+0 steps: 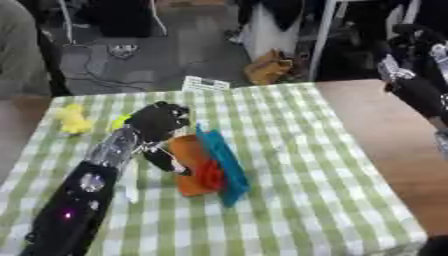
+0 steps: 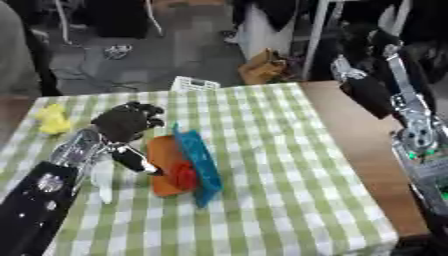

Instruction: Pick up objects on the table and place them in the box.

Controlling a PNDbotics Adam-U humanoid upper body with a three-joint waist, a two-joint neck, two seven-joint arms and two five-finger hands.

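Orange box, teal lid tipped up along its right side, sits mid-worktop with something red inside. Just left of it hangs the left hand, fingers open, apparently holding a yellow-green ball. A yellow object lies far left on the green-checked cloth. The right hand is raised beyond the worktop's bare wooden edge; I cannot tell its state. Dark clutter crowds the floor behind.

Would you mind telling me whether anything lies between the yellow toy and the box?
Yes: the robot's left hand and forearm lie over the cloth between the yellow toy at the far left and the orange-and-blue box. A yellow-green ball and a white object are there too.
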